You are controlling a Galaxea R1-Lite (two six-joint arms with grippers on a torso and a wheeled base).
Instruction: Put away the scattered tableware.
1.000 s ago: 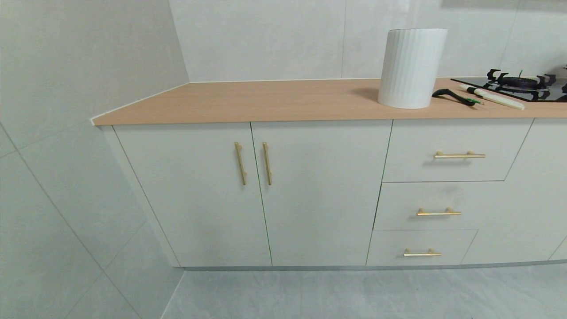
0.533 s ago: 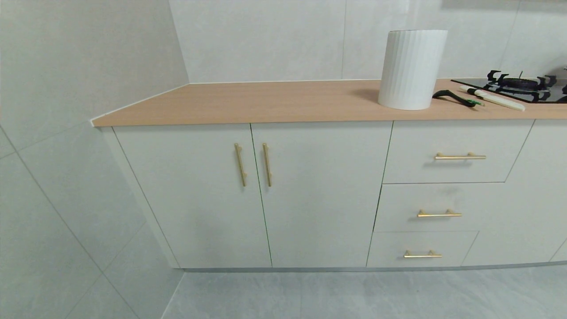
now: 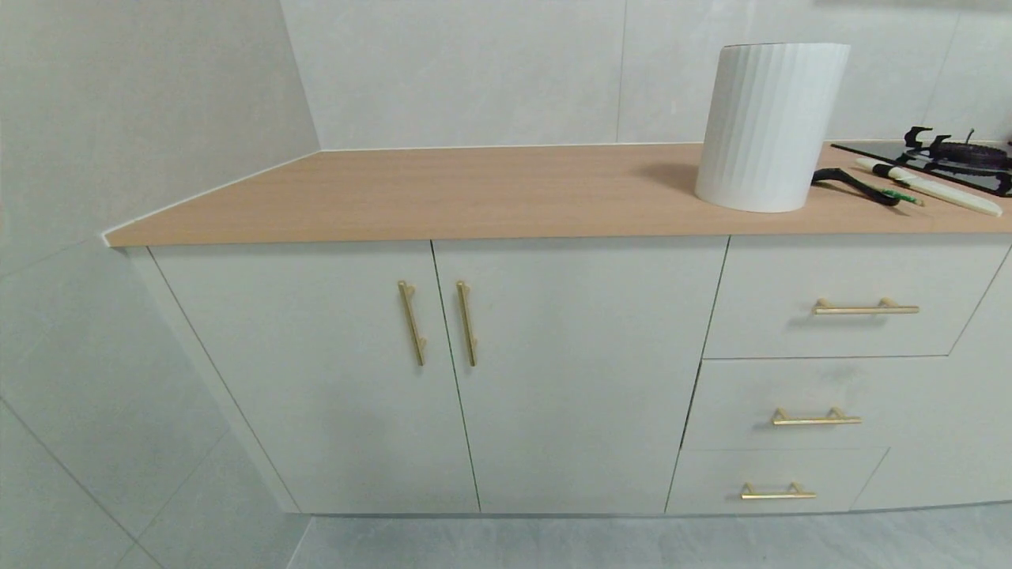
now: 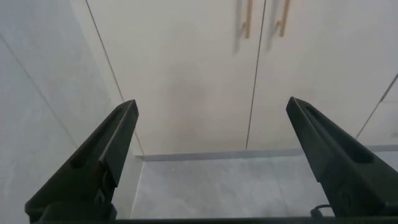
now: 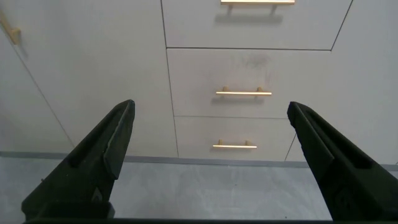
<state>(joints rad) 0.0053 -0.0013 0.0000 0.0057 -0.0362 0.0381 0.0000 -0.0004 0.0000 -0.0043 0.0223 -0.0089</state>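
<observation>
**Before the cabinet: two tools spread, tableware up on the tabletop**

Ahead of the left tool (image 4: 210, 106) stands the cabinet front. The tool's two fingers are spread wide, with nothing between them. Past its fingertips hang two blurred handles, the left door handle (image 4: 247, 18) and the right door handle (image 4: 283, 15), one on each side of the seam where the two doors meet. The floor (image 4: 249, 186) lies beyond the tool at the cabinet's foot.

The right tool (image 5: 210, 107) is also spread wide and holds nothing. Ahead of it are three drawer fronts stacked one over another, with one handle each: top handle (image 5: 257, 2), middle handle (image 5: 244, 93) and bottom handle (image 5: 234, 146).

The head view shows the same fronts: the left door (image 3: 300, 379), the right door (image 3: 577, 371), the top drawer (image 3: 791, 269), the middle drawer (image 3: 893, 387) and the bottom drawer (image 3: 838, 474). That makes two doors and three drawers, all closed.

The tableware sits higher than both tools and well apart from them, on the tabletop (image 3: 474, 190) over the drawers that the right tool faces. One white ribbed holder (image 3: 763, 126) stands upright there. Two utensils lie flat outside it. The black utensil (image 3: 854, 186) is just beside the holder's base; whether they touch I cannot tell. The white utensil (image 3: 949, 195) lies past the black one, along the edge of one black hob (image 3: 961, 154).
</observation>
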